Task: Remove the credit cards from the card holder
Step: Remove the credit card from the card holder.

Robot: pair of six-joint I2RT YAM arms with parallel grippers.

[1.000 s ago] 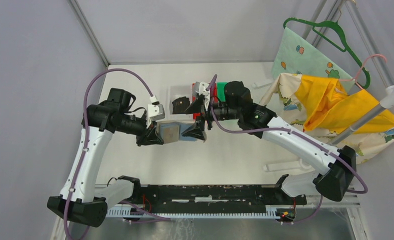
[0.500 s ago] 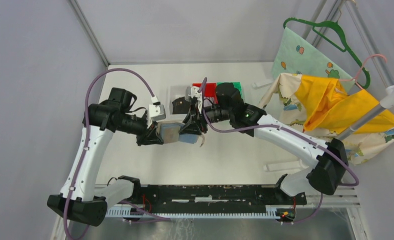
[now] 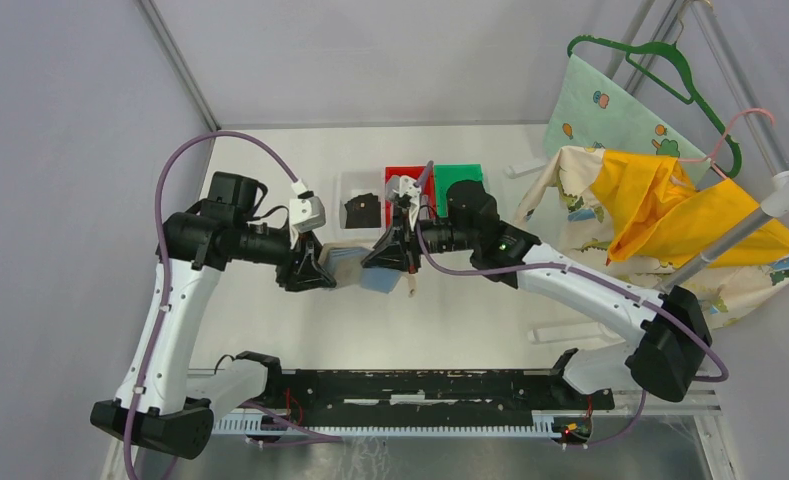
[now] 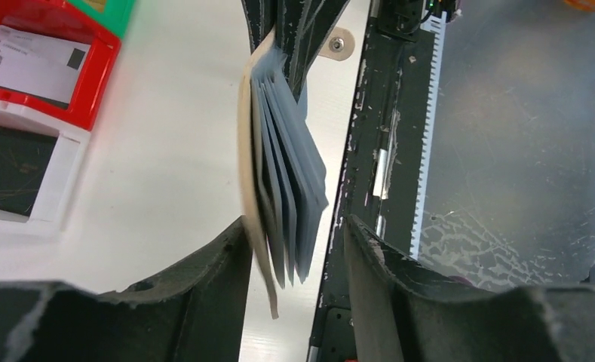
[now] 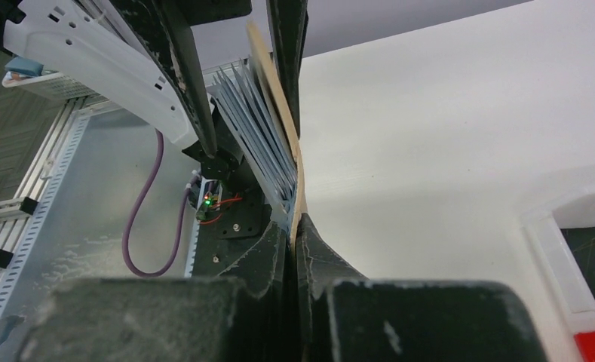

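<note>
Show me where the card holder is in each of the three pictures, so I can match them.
Top view: the card holder at the centre, below the white bin.
Left wrist: card holder at the centre; white bin at the left edge.
Right wrist: card holder upper centre, edge-on; white bin lower right.
Shared landmark: the white bin holding a black card.

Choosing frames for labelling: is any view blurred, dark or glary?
Top external: sharp, evenly lit. Left wrist: the card holder is smeared at its lower end, and the left gripper looks soft. Right wrist: the right gripper is a dark, unfocused mass at the bottom.
</note>
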